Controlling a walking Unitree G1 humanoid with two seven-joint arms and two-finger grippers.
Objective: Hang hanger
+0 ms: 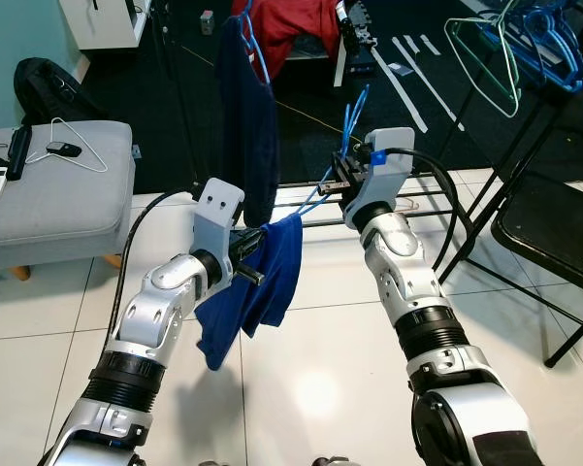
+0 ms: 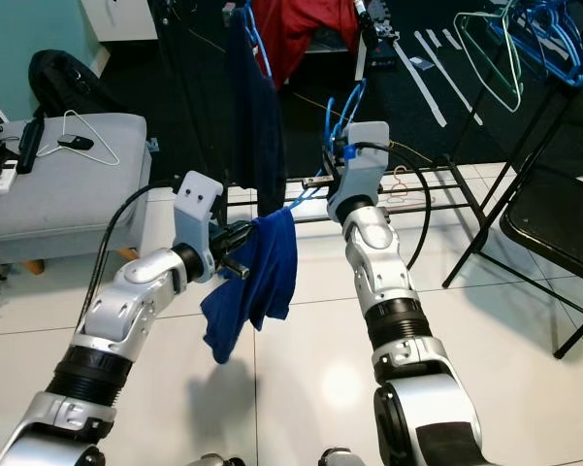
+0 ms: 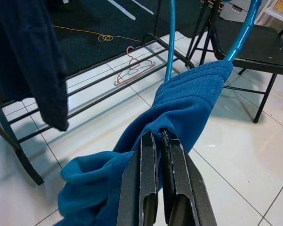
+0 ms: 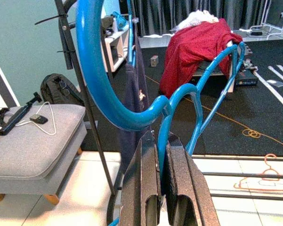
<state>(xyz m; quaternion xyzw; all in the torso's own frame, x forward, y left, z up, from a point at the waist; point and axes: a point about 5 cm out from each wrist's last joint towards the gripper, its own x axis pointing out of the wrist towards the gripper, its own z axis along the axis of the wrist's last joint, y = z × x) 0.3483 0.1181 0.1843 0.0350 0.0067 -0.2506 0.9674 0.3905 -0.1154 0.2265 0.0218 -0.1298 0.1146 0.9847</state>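
1. Now the blue hanger (image 4: 132, 113) is pinched near its hook by the right hand (image 4: 161, 188), at centre frame in the head views.
2. Its blue shirt (image 1: 262, 291) droops at 7 o'clock, pinched by the left hand (image 3: 161, 188).
3. Likely best: keep both grips, raise the hook toward the rack (image 4: 82, 94) at 12 o'clock, beside the navy shirt (image 1: 244, 116).

No text, label, brand or number can be read on anything here — none at all.
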